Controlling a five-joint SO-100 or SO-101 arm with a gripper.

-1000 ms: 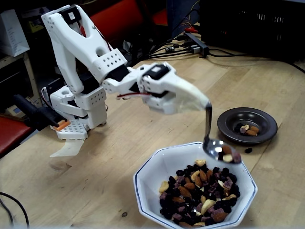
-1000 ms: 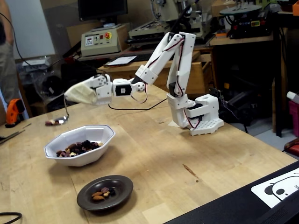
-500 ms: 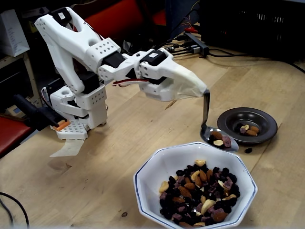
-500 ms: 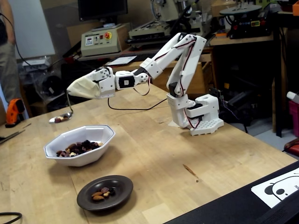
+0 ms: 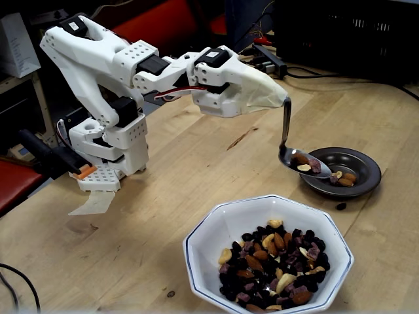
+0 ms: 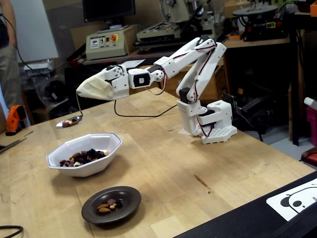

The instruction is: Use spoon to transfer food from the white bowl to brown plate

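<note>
Wrapped in a whitish wedge-shaped cover, the hand (image 5: 278, 95) grips the handle end of the spoon (image 5: 294, 147), which hangs down with its oval bowl level in the air. Several pieces of food (image 5: 308, 163) sit in that bowl: a pale cashew, a brown almond and a dark fruit. In a fixed view the loaded spoon (image 6: 69, 120) hovers above the table (image 6: 198, 163), clear of both dishes. More mixed nuts and dark dried fruit fill the white bowl (image 5: 216, 239), an octagonal one with a thin blue rim line. A few pieces lie in the brown plate (image 5: 363, 167), and one dark piece (image 5: 341, 206) lies on the table just beside it.
</note>
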